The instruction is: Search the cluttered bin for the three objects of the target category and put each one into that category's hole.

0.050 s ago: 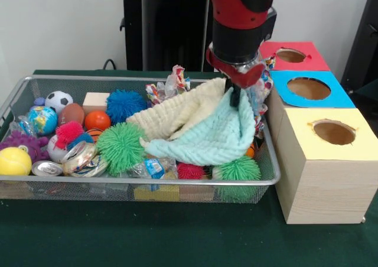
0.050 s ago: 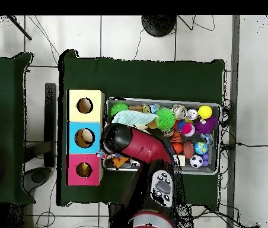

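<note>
Green cloth covered the counter (image 1: 177, 237), on which a wire bin (image 1: 23, 87) stood beside three boxes with round holes: red (image 1: 293, 55), blue (image 1: 309, 88) and yellow (image 1: 333, 132). We observed the gripper (image 1: 235, 94) pinching a mint-green knitted cloth (image 1: 215, 137) by its top edge, the fabric hanging in a peak with its long axis running down toward 7 o'clock in the front view. A cream cloth (image 1: 177, 110) lay touching it at 9 o'clock. From the gripper, the blue hole sat near at 3 o'clock, the red at 2 o'clock and the yellow at 4 o'clock. We could not tell which hole belonged to cloths. Spiky balls, cans and sports balls crowded the bin's remainder. We judged that the trailing hem might snag the bin rim during transfer.
</note>
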Controlling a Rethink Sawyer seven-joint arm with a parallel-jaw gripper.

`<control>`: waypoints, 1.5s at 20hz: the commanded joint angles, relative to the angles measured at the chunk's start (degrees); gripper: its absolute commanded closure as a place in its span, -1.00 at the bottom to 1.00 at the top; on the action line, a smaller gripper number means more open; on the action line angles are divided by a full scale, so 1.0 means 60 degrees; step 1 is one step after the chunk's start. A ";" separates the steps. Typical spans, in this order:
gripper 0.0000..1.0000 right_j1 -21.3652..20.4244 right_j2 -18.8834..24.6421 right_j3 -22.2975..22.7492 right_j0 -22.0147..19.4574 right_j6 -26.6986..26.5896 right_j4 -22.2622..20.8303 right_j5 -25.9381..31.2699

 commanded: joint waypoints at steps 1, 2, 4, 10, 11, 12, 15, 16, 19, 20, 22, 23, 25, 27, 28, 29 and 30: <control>1.00 -0.0941 0.0386 0.1104 -0.0550 0.0130 -0.0431 0.0913; 1.00 -0.1044 0.0373 0.1140 -0.0608 0.0032 -0.0529 0.0915; 1.00 -0.0972 0.0357 0.1068 -0.0771 -0.0142 -0.0737 0.0737; 1.00 -0.0143 0.0397 0.0620 -0.1024 -0.0175 -0.1551 -0.0770; 1.00 -0.0117 0.0432 0.0543 -0.1050 -0.0273 -0.1773 -0.1007; 1.00 -0.0135 0.0530 0.0544 -0.1140 -0.0446 -0.2017 -0.1169; -1.00 -0.0139 0.0722 0.0649 -0.1289 -0.0300 -0.2198 -0.1351; -1.00 -0.0118 0.0687 0.0647 -0.1279 -0.0188 -0.2230 -0.1314; -1.00 -0.0132 0.0689 0.0720 -0.1224 0.0374 -0.2096 -0.1388; -1.00 -0.0138 0.0748 0.0737 -0.1265 0.0399 -0.2104 -0.1505; -1.00 -0.0089 0.0796 0.0734 -0.1332 0.0404 -0.2118 -0.1513; -1.00 -0.0064 0.0788 0.0702 -0.1345 0.0378 -0.2160 -0.1559; -1.00 0.0028 0.0775 0.0627 -0.1382 0.0315 -0.2245 -0.1656; -1.00 0.0199 0.0785 0.0478 -0.1502 0.0134 -0.2381 -0.1769; -1.00 0.0276 0.0729 0.0351 -0.1559 -0.0017 -0.2525 -0.1750; -1.00 0.0354 0.0673 0.0224 -0.1616 -0.0169 -0.2670 -0.1732; -1.00 0.0437 0.0697 0.0095 -0.1777 -0.0402 -0.2875 -0.1828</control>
